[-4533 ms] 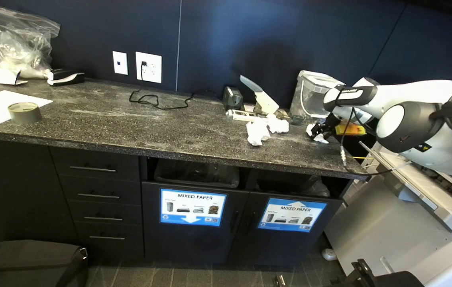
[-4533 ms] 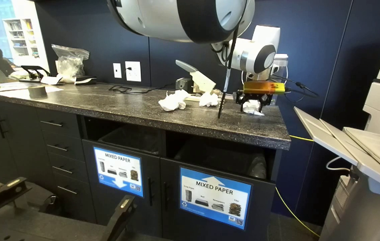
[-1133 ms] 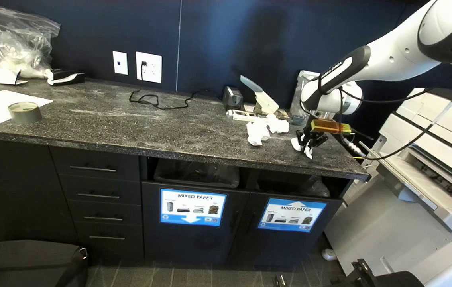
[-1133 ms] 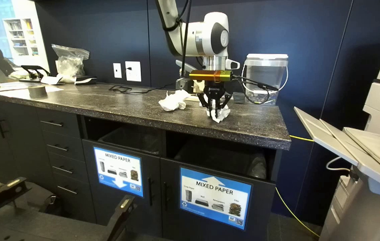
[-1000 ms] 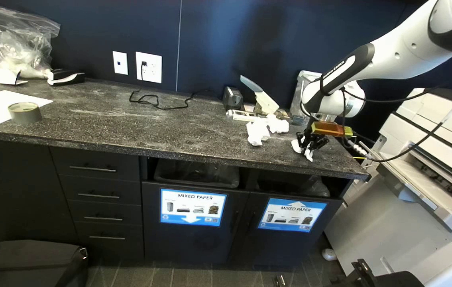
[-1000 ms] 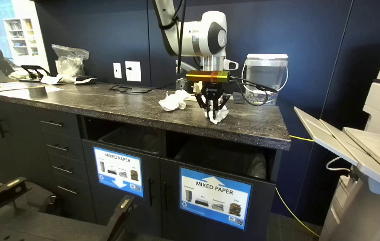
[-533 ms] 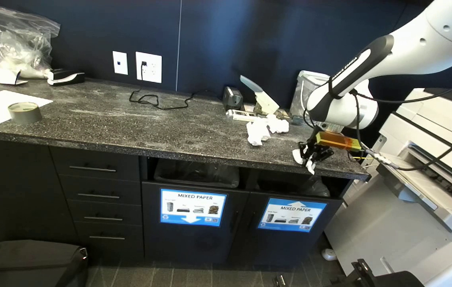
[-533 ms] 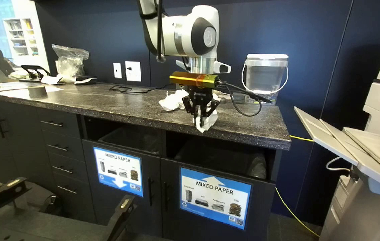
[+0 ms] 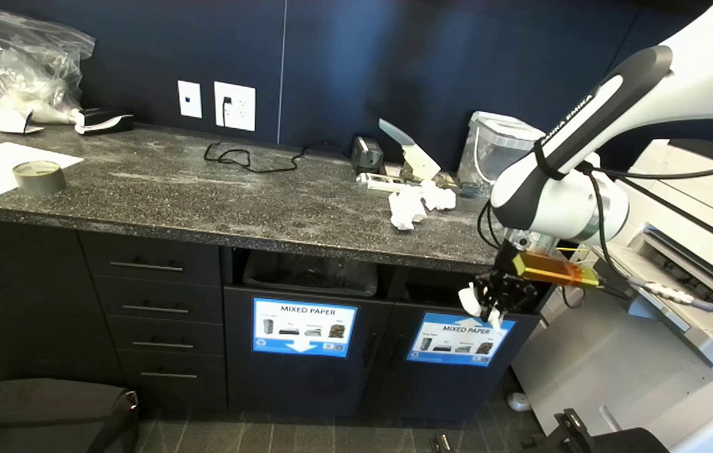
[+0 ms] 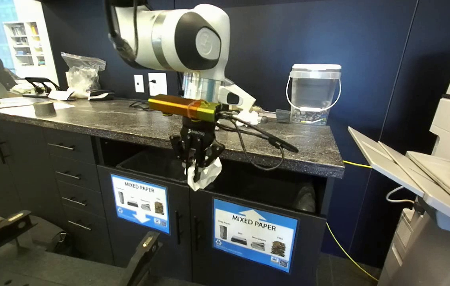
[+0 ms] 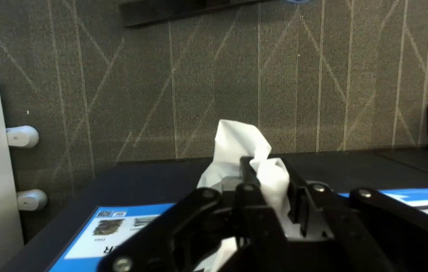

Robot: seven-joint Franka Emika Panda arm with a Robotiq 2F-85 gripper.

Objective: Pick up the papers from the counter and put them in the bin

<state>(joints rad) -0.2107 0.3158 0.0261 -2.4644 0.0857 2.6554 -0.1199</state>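
Since the earlier frame, the tool (image 9: 487,307) has shifted off the counter (image 9: 268,214) past its front edge, crumpled paper (image 9: 469,301) carried along; other papers (image 9: 407,206) lie bunched on the counter in an exterior view. In an exterior view, the carried paper hangs in front of the bin (image 10: 310,234), overlapping one end of its opening. Wrist view: fingers (image 11: 253,215) pinched on that paper, patterned carpet (image 11: 199,83) beyond.

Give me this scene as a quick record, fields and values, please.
Grip: black two-fingered gripper, closed on a crumpled white paper scrap
Position: past the front edge of the dark grey speckled stone counter
On counter: more crumpled white scraps, pale translucent lidded bucket
Disposal: two wide-slotted dark cabinet compartments with blue-and-white MIXED PAPER signs
Status: held scrap not yet binned
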